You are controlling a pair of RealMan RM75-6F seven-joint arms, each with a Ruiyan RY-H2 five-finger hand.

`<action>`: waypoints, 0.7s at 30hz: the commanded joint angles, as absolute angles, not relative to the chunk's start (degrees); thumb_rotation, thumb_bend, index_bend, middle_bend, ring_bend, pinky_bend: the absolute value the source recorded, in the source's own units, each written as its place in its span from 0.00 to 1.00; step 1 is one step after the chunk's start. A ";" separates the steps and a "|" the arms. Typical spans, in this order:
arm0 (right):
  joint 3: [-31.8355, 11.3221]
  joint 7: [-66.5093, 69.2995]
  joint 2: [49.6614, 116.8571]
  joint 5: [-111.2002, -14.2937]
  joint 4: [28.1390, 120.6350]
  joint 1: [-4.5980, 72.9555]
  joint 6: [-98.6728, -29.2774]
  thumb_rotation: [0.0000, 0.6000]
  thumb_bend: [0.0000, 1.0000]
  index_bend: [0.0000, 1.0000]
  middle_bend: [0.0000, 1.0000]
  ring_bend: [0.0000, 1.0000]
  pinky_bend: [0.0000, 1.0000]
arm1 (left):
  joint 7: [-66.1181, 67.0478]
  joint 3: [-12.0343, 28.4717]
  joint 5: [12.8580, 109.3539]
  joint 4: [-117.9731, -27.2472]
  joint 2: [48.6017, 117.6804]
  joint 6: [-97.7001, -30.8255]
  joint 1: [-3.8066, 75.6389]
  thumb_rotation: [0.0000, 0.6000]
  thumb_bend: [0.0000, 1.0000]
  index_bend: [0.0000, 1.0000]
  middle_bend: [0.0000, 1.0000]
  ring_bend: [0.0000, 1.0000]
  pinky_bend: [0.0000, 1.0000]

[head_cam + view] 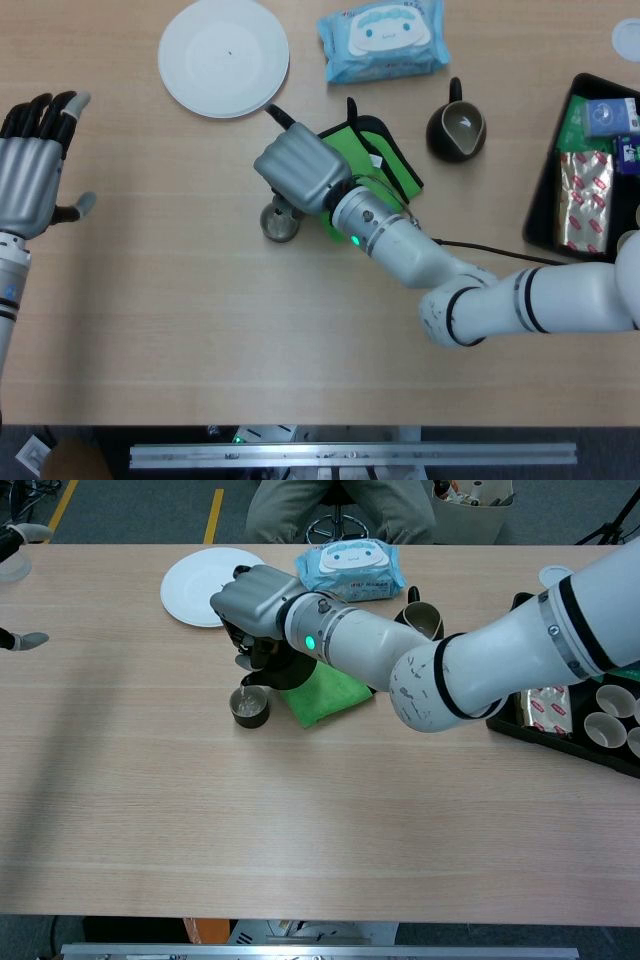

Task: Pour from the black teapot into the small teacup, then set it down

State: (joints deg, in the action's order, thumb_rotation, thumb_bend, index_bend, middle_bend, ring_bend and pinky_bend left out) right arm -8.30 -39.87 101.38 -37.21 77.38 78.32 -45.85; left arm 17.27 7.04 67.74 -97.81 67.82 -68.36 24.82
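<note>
The right hand (255,605) is curling its fingers closed around the black teapot (275,665), holding it tipped above the worktop (300,810) with the spout pointing down and to the left. In the chest view a thin stream is running from the spout into the small teacup (249,706), which is standing upright on the worktop directly under the spout. In the head view the hand's grey back is covering most of the pot, with the teacup (281,221) peeking out just below it. Just beside the cup, to its right, a green cloth (325,690) is lying flat, partly under the forearm. Behind the hand a white plate (223,57) is sitting near the far edge, and a blue wipes packet (382,40) is lying to the right of it. A dark pitcher (457,130) is standing beyond the cloth. A black tray (545,190) of packets is sitting at the right edge. The left hand (35,165) is hovering well apart at the far left, fingers spread, holding nothing.
</note>
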 commanded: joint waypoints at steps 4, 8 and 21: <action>-9.05 -36.06 101.04 -39.59 78.27 75.89 -46.14 0.91 0.37 1.00 0.97 0.88 0.03 | 17.20 7.05 67.98 -97.90 67.84 -68.26 24.90 1.00 0.21 0.01 0.09 0.07 0.13; -9.42 -33.37 100.30 -41.26 79.26 74.28 -45.99 0.92 0.37 1.00 0.97 0.88 0.03 | 17.28 7.11 68.04 -97.96 67.93 -68.18 25.00 1.00 0.21 0.01 0.09 0.07 0.13; -10.03 -26.63 98.73 -46.15 80.44 70.07 -45.41 0.92 0.37 1.00 0.97 0.88 0.03 | 17.88 7.08 68.05 -98.14 68.26 -67.84 25.32 1.00 0.21 0.01 0.09 0.07 0.13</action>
